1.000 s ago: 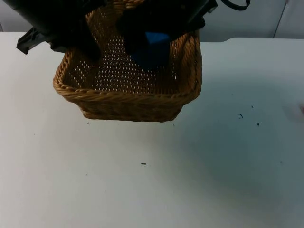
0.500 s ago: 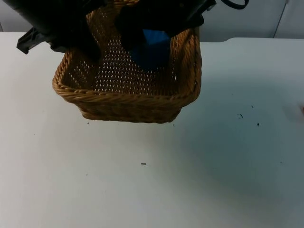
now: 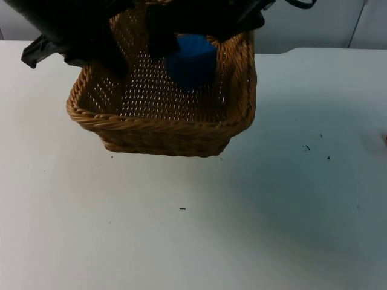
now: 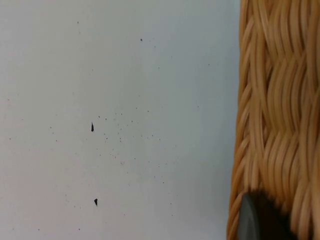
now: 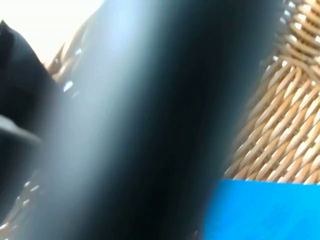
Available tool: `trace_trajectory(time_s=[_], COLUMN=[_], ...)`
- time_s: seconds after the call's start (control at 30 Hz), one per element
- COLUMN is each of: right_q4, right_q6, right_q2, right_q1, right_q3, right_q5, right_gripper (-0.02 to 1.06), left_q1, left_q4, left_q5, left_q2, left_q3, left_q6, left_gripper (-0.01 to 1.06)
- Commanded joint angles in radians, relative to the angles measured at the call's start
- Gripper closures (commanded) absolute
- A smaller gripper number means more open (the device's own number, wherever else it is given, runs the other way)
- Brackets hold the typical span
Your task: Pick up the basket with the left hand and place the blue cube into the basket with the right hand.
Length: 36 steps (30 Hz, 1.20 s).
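Note:
The woven wicker basket (image 3: 157, 121) hangs over the table's far left part, its shadow on the white top beneath it. My left gripper (image 3: 112, 57) is shut on the basket's left rim; in the left wrist view its black fingertip (image 4: 257, 217) presses against the basket's woven wall (image 4: 275, 100). The blue cube (image 3: 191, 60) rests on the basket floor near the back wall. My right gripper (image 3: 196, 27) hovers just above the cube, open, a finger on either side. In the right wrist view the cube (image 5: 265, 210) lies against the weave (image 5: 285, 125), beside a blurred black finger (image 5: 150, 125).
The white table (image 3: 242, 211) spreads out in front of and to the right of the basket, with a few small dark specks (image 3: 306, 147) on it. The grey partition wall (image 3: 320, 27) stands behind.
The right gripper has drawn upward off the blue cube, uncovering more of its top. The cube stays in the basket. The basket and left arm have not moved.

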Motion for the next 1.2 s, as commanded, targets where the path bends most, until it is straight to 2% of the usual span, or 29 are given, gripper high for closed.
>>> trace_trajectory(time_s=[0.0,0.27,0.67,1.17], right_q4=[-0.001,0.008,-0.001,-0.002], right_q6=[-0.001,-0.001,-0.003,-0.027], right_q2=[-0.033,-0.139,-0.337,-0.380], right_q1=[-0.002,-0.002,-0.002,-0.002], right_q3=[-0.008,-0.008,-0.008,-0.008], right_q5=[-0.020,0.007,0.094,0.179], right_gripper=[0.00,0.00,0.00,0.00], left_q1=[-0.008,-0.008,-0.008,-0.008], left_q4=[-0.032,-0.032,-0.022,-0.002], left_q5=[0.000,0.000,-0.052,-0.091], left_q2=[-0.010,-0.010,-0.006,0.113], left_q3=[0.000,0.000,0.000,0.000], left_q6=[-0.003,-0.001,0.001,0.024], left_gripper=[1.05,1.05,1.05,1.05])
